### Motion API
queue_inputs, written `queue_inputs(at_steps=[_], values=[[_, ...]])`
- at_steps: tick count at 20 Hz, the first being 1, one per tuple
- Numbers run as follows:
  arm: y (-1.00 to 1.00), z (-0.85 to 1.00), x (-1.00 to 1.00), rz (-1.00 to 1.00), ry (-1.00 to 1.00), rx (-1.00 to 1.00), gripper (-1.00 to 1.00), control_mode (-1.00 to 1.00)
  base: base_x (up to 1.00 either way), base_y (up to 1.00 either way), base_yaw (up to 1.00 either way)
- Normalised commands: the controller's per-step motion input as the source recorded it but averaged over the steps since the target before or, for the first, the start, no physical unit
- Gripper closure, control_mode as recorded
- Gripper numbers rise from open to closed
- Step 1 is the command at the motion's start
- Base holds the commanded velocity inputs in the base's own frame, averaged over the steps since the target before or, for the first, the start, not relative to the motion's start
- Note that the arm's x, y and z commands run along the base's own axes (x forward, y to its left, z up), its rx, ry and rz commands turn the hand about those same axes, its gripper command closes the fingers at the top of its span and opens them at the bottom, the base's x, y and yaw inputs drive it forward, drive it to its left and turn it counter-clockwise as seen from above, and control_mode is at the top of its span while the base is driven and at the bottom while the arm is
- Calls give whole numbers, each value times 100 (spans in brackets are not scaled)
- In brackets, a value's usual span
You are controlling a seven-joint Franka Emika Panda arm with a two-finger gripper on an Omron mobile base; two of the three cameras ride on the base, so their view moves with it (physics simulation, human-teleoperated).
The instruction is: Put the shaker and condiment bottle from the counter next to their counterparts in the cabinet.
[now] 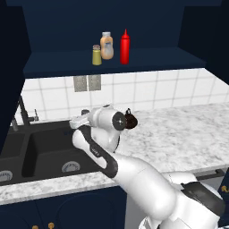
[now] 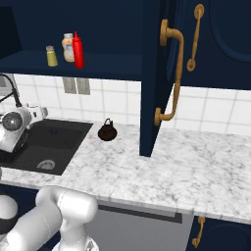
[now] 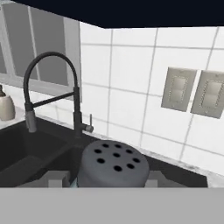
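Observation:
The shaker [image 3: 113, 164] fills the bottom of the hand view, its grey perforated cap sitting between my gripper's [image 3: 107, 180] fingertips, which are shut on it. My gripper [image 1: 77, 122] hovers over the black sink [image 1: 40, 150] set in the counter [image 1: 179, 134], below the cabinet shelf [image 1: 58, 62]. The red condiment bottle [image 1: 125, 47] stands upright on that shelf beside the peach-orange bottle [image 1: 106, 45] and the yellow-green shaker [image 1: 96, 55]. From the right base view my gripper [image 2: 37, 112] is at the far left, well below the condiment bottle [image 2: 78, 50].
A black arched faucet [image 3: 52, 87] rises behind the sink, with a soap dispenser [image 3: 5, 107] to its left. Two wall outlets [image 3: 192, 92] sit on the white tiles. A dark kettle [image 2: 107, 131] stands on the counter. The open cabinet door [image 2: 157, 73] juts out right of the shelf.

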Motion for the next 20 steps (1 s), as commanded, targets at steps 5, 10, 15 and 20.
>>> queue_inputs(at_steps=[5,10,15,20], values=[[4,0,0,0,0,-1,100,-100,0,0,0],[0,59,9,-2,-2,0,100,-100,0,0,0],[0,100,21,-8,-2,0,100,-100,0,0,0],[0,100,15,-9,-13,6,100,-100,0,0,0]])
